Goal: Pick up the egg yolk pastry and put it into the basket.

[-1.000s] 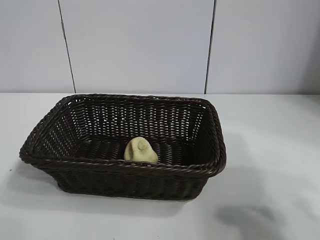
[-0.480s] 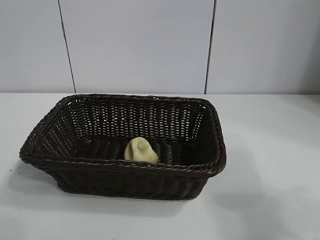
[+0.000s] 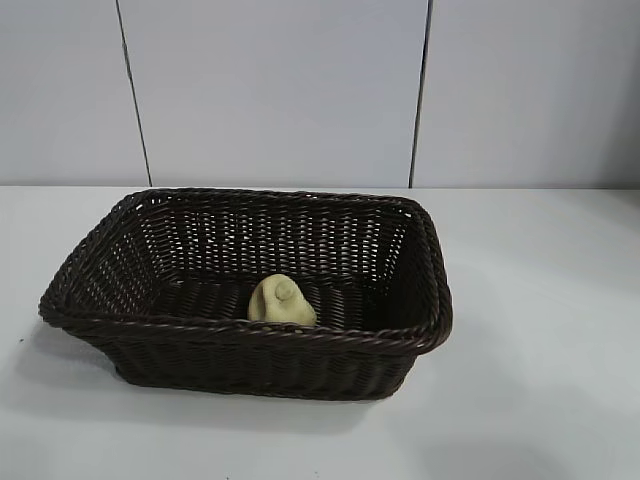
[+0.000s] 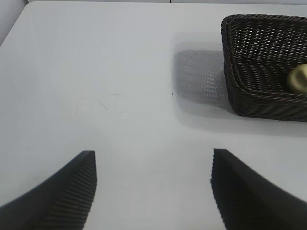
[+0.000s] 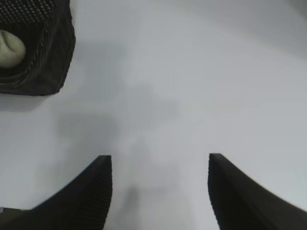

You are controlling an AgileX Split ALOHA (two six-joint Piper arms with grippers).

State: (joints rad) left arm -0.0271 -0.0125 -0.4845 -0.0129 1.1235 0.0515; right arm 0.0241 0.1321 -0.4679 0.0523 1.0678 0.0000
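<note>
The pale yellow egg yolk pastry (image 3: 281, 300) lies inside the dark brown wicker basket (image 3: 420, 250), near its front wall, tipped with its knob facing forward. It also shows in the left wrist view (image 4: 299, 79) and the right wrist view (image 5: 10, 49), inside the basket (image 4: 240, 91) (image 5: 60, 52). My left gripper (image 4: 153, 160) is open and empty over bare table, well away from the basket. My right gripper (image 5: 159, 165) is open and empty over bare table on the basket's other side. Neither gripper shows in the exterior view.
The white table (image 3: 540, 300) surrounds the basket on all sides. A pale panelled wall (image 3: 280, 90) stands behind it. A faint shadow lies on the table under the right gripper.
The shadow at the table's front right has faded but still shows faintly in the exterior view. The basket and pastry have not moved.
</note>
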